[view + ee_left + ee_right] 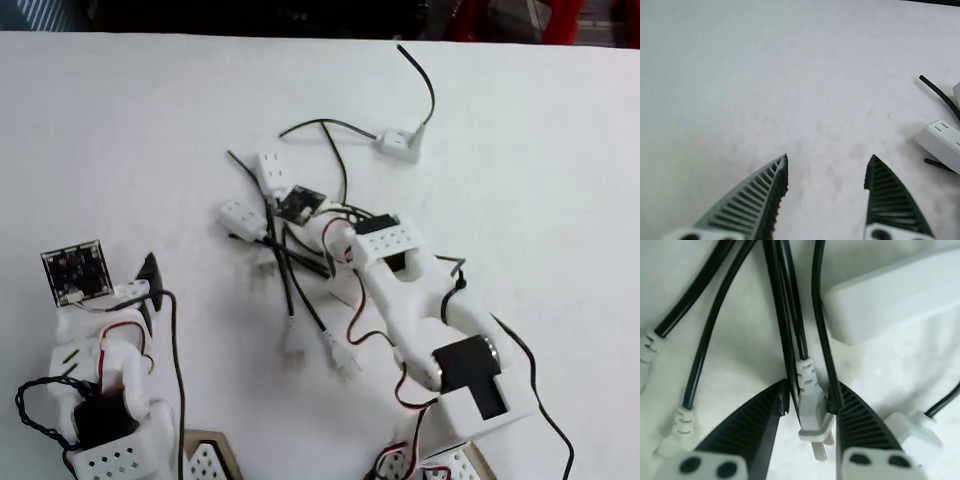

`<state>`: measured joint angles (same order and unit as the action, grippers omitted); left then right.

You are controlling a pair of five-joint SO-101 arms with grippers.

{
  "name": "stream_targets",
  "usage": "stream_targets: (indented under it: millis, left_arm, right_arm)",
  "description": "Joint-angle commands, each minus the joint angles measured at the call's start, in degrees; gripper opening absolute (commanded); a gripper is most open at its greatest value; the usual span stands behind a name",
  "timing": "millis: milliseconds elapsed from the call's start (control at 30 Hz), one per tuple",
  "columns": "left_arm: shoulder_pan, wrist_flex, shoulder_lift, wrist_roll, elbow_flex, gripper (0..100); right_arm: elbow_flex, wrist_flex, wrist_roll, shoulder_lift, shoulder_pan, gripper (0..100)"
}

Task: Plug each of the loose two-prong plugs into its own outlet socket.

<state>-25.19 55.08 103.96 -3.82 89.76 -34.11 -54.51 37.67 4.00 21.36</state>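
Our right gripper (812,385) is closed narrowly on a white plug (812,415) in the cord tangle mid-table, with a black cord (817,290) wedged alongside, so we judge lifting could drag neighbouring plugs or twist ours askew.

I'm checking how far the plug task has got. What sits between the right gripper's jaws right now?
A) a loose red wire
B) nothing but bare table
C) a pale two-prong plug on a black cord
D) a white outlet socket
C: the right wrist view shows the two-prong plug between the jaws of the right gripper, which close against it on both sides, its two prongs sticking out toward the camera.
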Motion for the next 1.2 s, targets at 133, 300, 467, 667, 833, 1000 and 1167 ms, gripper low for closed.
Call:
stream_targets:
  millis: [133, 300, 467, 667, 833, 1000, 1167]
  left_arm:
    - [-0.04, -1.67, 0.75, -0.09, -0.18, 25]
    - [-0.04, -1.67, 0.75, -0.09, -0.18, 25]
    - [-0.04, -1.67, 0.75, -0.09, -0.18, 25]
    - [-0.04, -1.67, 0.75, -0.09, -0.09, 25]
    - [-0.04, -1.67, 0.75, -0.09, -0.09, 25]
    - [-0.04, -1.67, 0.75, -0.09, -0.09, 25]
    - [-0.04, -1.67, 0.75, -0.09, -0.09, 25]
  right_arm:
    - [9.05, -11.74, 0.35, 0.66, -2.15, 12.6]
    - [9.58, -12.70, 0.44, 0.84, -2.86, 12.7]
    - [9.58, -12.62, 0.44, 0.84, -2.86, 12.4]
    - [10.02, -11.91, 0.44, 4.79, -2.86, 12.4]
    - [11.52, -11.12, 0.44, 5.41, -3.12, 12.3]
    - [11.52, -11.03, 0.44, 5.41, -3.21, 12.2]
    - [11.52, -10.95, 0.44, 5.41, -3.03, 12.2]
